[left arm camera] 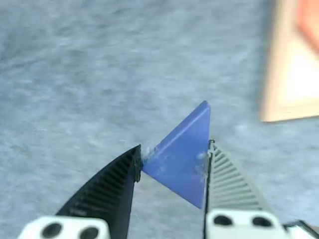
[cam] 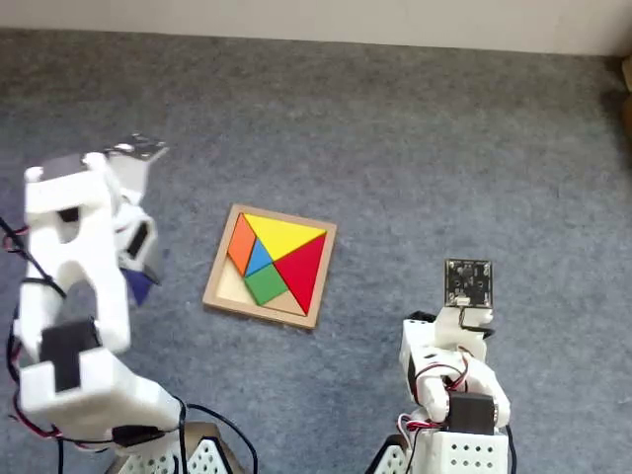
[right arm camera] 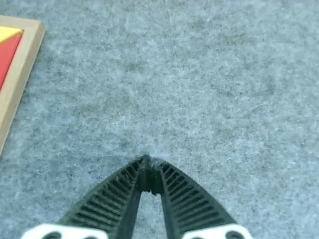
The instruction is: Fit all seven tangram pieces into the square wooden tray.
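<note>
Left wrist view has the clearest look at the action: the left gripper [left arm camera: 174, 148] is clamped on a dark blue triangle [left arm camera: 182, 162], one finger on each side of it, with one point of the triangle sticking out past the fingertips. Grey felt [left arm camera: 89, 69] lies under it. I honestly can't tell if the piece is touching the felt or just above it. A corner of the square wooden tray [left arm camera: 286, 94] sits off to one side, apart from the triangle.

From the high view, the left arm is out on the left side of the table, beside the tray and not over it. There's a dark blue bit poking out under it, which is probably that same triangle.

The tray sits roughly mid-table, turned a little. It has five pieces in it: a yellow triangle [cam: 284, 235] along the far edge, a red triangle [cam: 307, 269] on the right, an orange piece [cam: 240, 243] on the left, a light blue triangle [cam: 259, 259] in the middle and a green square [cam: 265, 283] just below that. Bare wood shows in the near-left corner and along the near edge.

The right gripper [right arm camera: 150, 162] is pinched closed on nothing, over bare felt, well to the right of the tray.
</note>
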Robot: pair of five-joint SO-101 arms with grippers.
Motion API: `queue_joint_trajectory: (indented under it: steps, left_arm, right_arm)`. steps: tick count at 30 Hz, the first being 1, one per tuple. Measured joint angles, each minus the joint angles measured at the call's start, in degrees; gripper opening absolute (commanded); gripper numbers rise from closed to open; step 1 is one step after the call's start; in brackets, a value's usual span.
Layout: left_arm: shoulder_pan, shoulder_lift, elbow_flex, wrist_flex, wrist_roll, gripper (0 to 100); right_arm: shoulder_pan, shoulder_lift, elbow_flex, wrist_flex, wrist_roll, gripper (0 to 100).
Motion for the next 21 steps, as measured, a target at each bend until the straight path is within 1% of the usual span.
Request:
queue_joint_trajectory:
  steps: [6,8,11,14,16,21]
  left_arm:
    - [11.52,-12.4,8.53,0.35,8.0,7]
    - [15.82,-15.12,10.9,0.09,12.31,7]
    - [20.48,-16.18,14.59,-3.34,19.52,7]
    - [22.77,-15.65,17.23,-7.91,27.16,7]
    - [22.95,-13.98,17.49,-10.2,32.18,7]
    - [23.56,-9.32,17.58,-11.96,42.73,6]
  right_arm:
    - [0.0,0.0,0.0,0.0,0.0,1.9]
    - [0.0,0.0,0.0,0.0,0.0,1.9]
    - [0.0,0.0,0.0,0.0,0.0,1.9]
    - [0.0,0.0,0.0,0.0,0.0,1.9]
    - [0.0,0.0,0.0,0.0,0.0,1.9]
    - [0.0,0.0,0.0,0.0,0.0,1.9]
